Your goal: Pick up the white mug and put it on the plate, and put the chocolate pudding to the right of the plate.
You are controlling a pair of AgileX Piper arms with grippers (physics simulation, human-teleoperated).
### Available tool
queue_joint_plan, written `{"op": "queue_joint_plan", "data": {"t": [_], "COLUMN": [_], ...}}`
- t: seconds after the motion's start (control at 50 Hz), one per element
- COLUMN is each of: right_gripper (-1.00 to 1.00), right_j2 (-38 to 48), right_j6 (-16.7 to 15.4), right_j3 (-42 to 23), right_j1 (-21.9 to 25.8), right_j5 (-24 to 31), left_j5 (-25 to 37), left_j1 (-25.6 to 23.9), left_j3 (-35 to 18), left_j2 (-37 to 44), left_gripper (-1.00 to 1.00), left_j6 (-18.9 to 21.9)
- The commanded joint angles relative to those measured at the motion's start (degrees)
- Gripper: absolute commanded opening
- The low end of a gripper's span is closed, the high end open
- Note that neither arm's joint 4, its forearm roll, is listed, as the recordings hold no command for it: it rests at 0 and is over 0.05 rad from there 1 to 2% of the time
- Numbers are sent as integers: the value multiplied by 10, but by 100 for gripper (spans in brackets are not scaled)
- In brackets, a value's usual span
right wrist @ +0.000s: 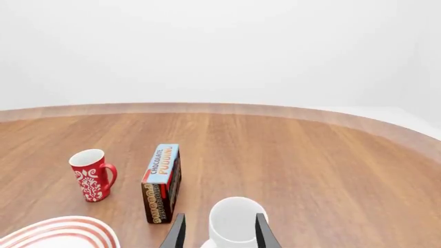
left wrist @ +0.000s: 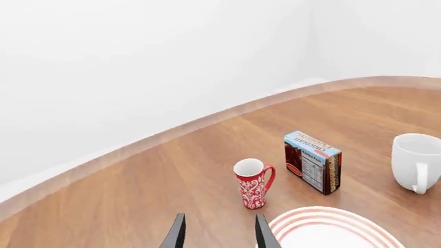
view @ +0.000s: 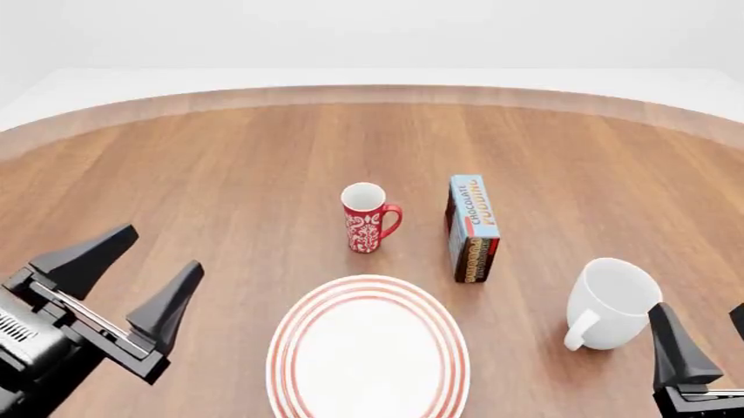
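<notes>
Standing upright on the wood-grain table (view: 233, 174), the glossy white mug (view: 612, 302) sits right of the round, red-ringed plate (view: 368, 353), handle toward the camera. Behind them, the rectangular chocolate pudding (view: 473, 226) carton rests on edge beside the slim red mug (view: 368, 217). Both the left gripper (view: 125, 279) and right gripper (right wrist: 218, 231) have fingers spread, holding nothing; the right one's tips seem just short of the white mug.

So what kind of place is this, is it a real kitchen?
Probably not a real kitchen. It looks like a computer-made tabletop: a round wooden table in a blank white room, set with a plate, two mugs and a chocolate pudding carton, with robot grippers at the near edge.
</notes>
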Motion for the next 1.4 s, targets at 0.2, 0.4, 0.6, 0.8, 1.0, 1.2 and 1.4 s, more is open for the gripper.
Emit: {"op": "queue_joint_plan", "data": {"t": [0.2, 0.4, 0.6, 0.8, 1.0, 1.2, 1.4], "right_gripper": [100, 100, 100, 100, 100, 100, 100], "right_j2": [0, 0, 0, -1, -2, -1, -1], "right_j6": [0, 0, 0, -1, -1, -2, -2], "right_j3": [0, 0, 0, 0, 0, 0, 0], "right_j1": [0, 0, 0, 1, 1, 1, 2], "right_j5": [0, 0, 0, -1, -1, -1, -1], "left_j5": [-75, -107, -146, -162, -173, -182, -187], "left_j1": [-70, -103, -132, -159, -178, -208, -233], "left_j3": [-28, -41, -54, -76, -92, -115, -138], "left_j2": [112, 166, 224, 267, 301, 337, 370], "left_gripper": [100, 100, 100, 100, 100, 100, 100], "left_j6": [9, 14, 15, 19, 23, 27, 24]}}
